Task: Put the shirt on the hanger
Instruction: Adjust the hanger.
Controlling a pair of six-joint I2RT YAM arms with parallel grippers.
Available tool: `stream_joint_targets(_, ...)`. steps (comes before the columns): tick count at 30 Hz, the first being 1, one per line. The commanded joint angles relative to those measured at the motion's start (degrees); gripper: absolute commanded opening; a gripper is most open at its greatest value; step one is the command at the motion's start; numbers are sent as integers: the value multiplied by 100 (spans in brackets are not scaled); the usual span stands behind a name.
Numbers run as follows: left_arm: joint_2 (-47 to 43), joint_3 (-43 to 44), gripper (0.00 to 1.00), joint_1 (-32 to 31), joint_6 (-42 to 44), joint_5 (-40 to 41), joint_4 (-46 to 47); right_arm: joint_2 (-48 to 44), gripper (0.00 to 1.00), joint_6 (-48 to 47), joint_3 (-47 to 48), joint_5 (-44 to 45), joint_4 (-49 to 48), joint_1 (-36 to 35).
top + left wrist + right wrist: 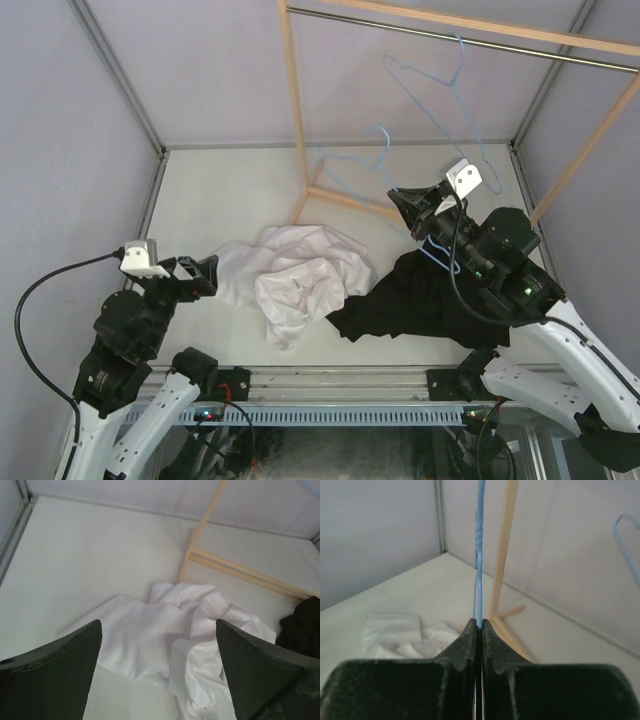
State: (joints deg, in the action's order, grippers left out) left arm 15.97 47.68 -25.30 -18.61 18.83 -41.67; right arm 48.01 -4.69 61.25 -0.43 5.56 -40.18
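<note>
The white shirt [295, 275] lies crumpled in the middle of the table; it also shows in the left wrist view [150, 640] and the right wrist view [405, 635]. My left gripper [205, 275] is open and empty at the shirt's left edge, its jaws wide apart above the fabric [158, 625]. My right gripper [400, 200] is shut on a thin blue wire hanger [386, 158] and holds it upright above the table, right of the shirt. The wire rises from between the closed fingertips [479, 555].
A black garment [410, 295] lies right of the shirt, under my right arm, and shows in the left wrist view [302, 627]. A wooden rack [293, 110] with a metal rail [450, 38] stands at the back. A second blue hanger [461, 62] hangs from the rail.
</note>
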Motion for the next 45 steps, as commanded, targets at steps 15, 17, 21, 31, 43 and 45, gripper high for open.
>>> stream_joint_targets(15, 1092, 87, 100, -744, 2132, -2218, 2116, -1187, 0, 2095, -1184, -1560, 1446, 76)
stream_joint_targets(17, 1146, -31, 100, -1277, 2381, -2103, 2245, -1123, 0, 2108, -1210, -1830, 1406, -71)
stream_joint_targets(21, 1348, -168, 100, -2173, 3020, -1696, 2400, -1026, 0, 2095, -1208, -1675, 1347, -746)
stream_joint_targets(31, 1658, -524, 92, -3287, 3978, -1954, 2800, -899, 0, 2066, -1206, -897, 1199, -1961)
stream_joint_targets(43, 1937, -598, 50, -3376, 4070, -2453, 2679, -1013, 0, 1885, -1204, -1102, 1006, -2204)
stream_joint_targets(45, 1937, -598, 37, -3376, 4107, -2481, 2658, -1000, 0, 1881, -1213, -991, 994, -2208)
